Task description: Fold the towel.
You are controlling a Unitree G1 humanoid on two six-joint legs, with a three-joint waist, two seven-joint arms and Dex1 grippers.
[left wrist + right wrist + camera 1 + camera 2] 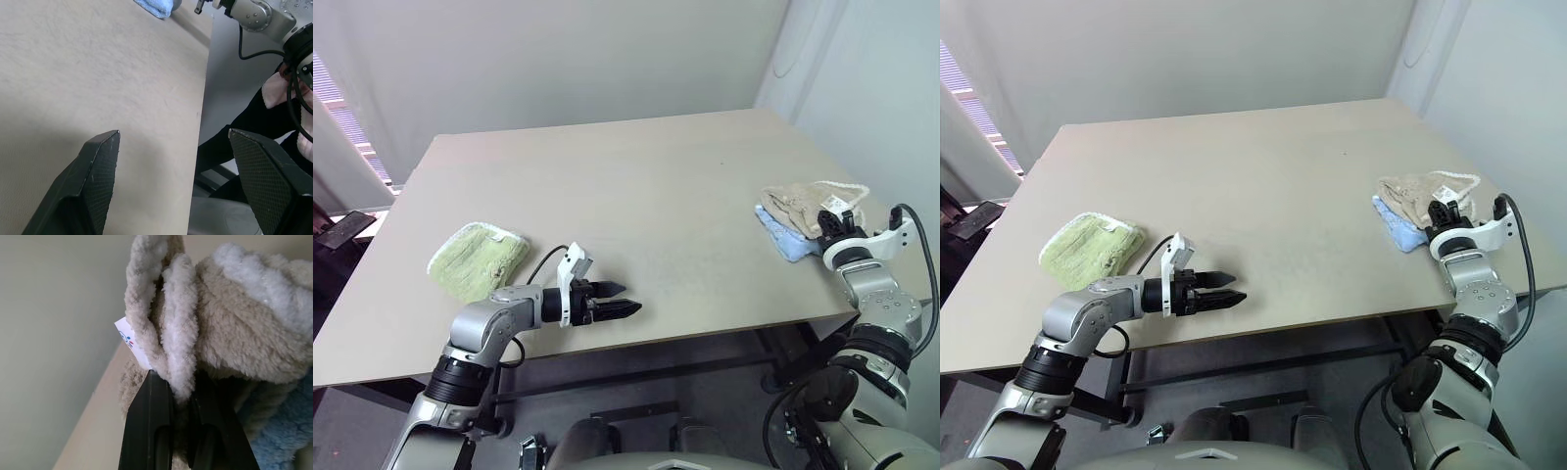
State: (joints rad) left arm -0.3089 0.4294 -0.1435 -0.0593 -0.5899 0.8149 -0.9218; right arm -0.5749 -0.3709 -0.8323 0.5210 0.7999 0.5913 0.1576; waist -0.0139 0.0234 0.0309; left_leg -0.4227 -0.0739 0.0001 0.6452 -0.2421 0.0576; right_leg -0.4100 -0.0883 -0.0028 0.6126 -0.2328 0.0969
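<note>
Beige terry is what I see bunched at the right edge of the worktop [636, 186]: the towel [798, 204] sits there in a crumpled heap with its white corded edging looping out on the far side, lying on top of a light blue cloth [786, 240] that pokes out at its near left. My right gripper [829, 223] is at the near side of that heap, and through the right wrist view I see its two black fingers [149, 431] drawn close together with a fold of the towel pinched between them; a small white label [131, 345] sticks out just beside the pinched fold. My left gripper [617, 300] hovers over the near middle of the worktop, pointing to the right, its jaws spread wide with nothing between them. Behind it, near the left edge, a light green cloth [478, 259] lies folded flat, well apart from the towel. In the left wrist view I see the bare worktop surface, the blue cloth at its far end, and a person in dark trousers [244, 122] past the worktop's edge.
</note>
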